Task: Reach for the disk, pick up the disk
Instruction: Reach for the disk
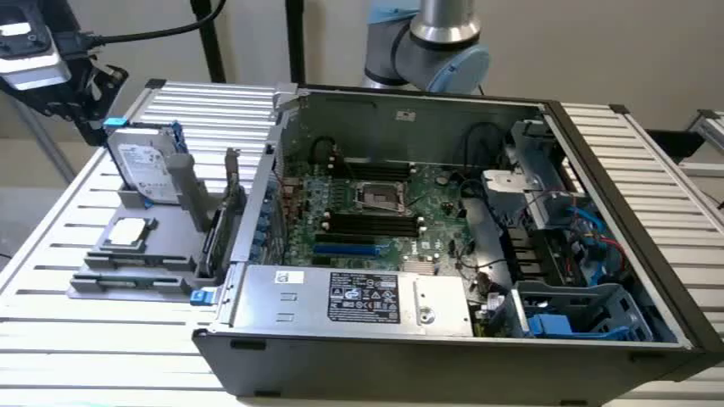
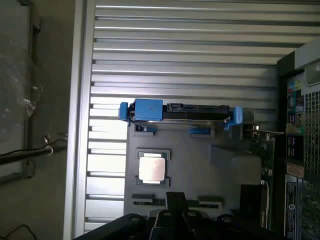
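Note:
The disk (image 1: 147, 165) stands upright on its edge in a grey holder (image 1: 130, 275) at the exterior view's left. It is silver-grey with a white label and sits in a blue carrier. In the wrist view the disk (image 2: 180, 113) shows edge-on, with blue tabs at both ends. My gripper (image 1: 88, 106) hangs above and just in front of the disk's top edge, apart from it. Its black fingers (image 2: 174, 206) are together in the wrist view, shut on nothing.
A small square silver chip (image 1: 128, 231) lies flat on the holder in front of the disk. An upright card (image 1: 232, 208) stands between the holder and the open computer case (image 1: 588, 170). Inside the case is a silver box with a black label (image 1: 356, 297). The table (image 1: 46, 339) is slatted metal.

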